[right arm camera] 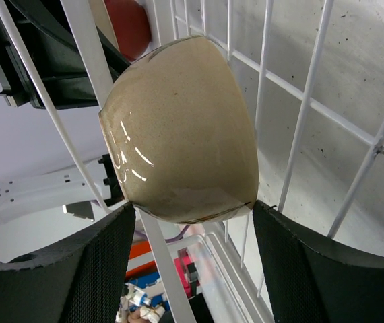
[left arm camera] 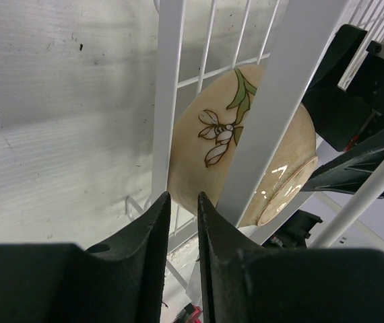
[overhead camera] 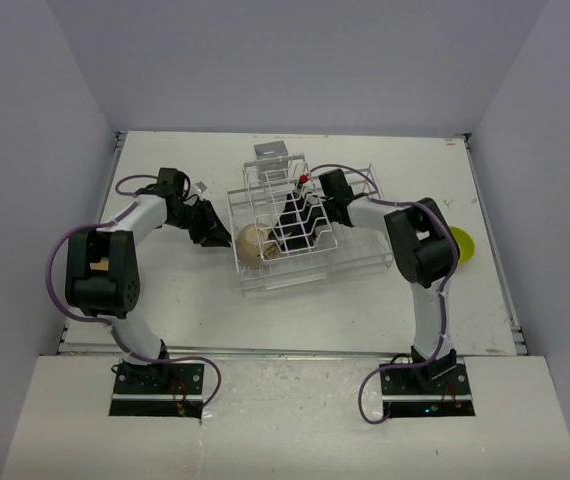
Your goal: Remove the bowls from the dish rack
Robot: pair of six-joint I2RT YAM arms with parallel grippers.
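The white wire dish rack (overhead camera: 310,200) stands mid-table. A beige bowl (overhead camera: 253,246) lies on its side at the rack's left end. In the left wrist view the bowl (left arm camera: 212,128) shows a painted flower behind the rack's wires (left arm camera: 167,101). My left gripper (overhead camera: 228,238) is at the bowl from the left. Its fingers (left arm camera: 184,196) stand almost together, with nothing between their tips. My right gripper (overhead camera: 288,227) reaches inside the rack from the right. It is open (right arm camera: 193,212), its fingertips (right arm camera: 104,262) flanking the bowl (right arm camera: 178,128) at its near edge.
A yellow-green round dish (overhead camera: 464,244) lies on the table right of the right arm. A small red item (overhead camera: 306,180) sits at the rack's back. A grey holder (overhead camera: 270,152) stands behind the rack. Walls close the table on three sides.
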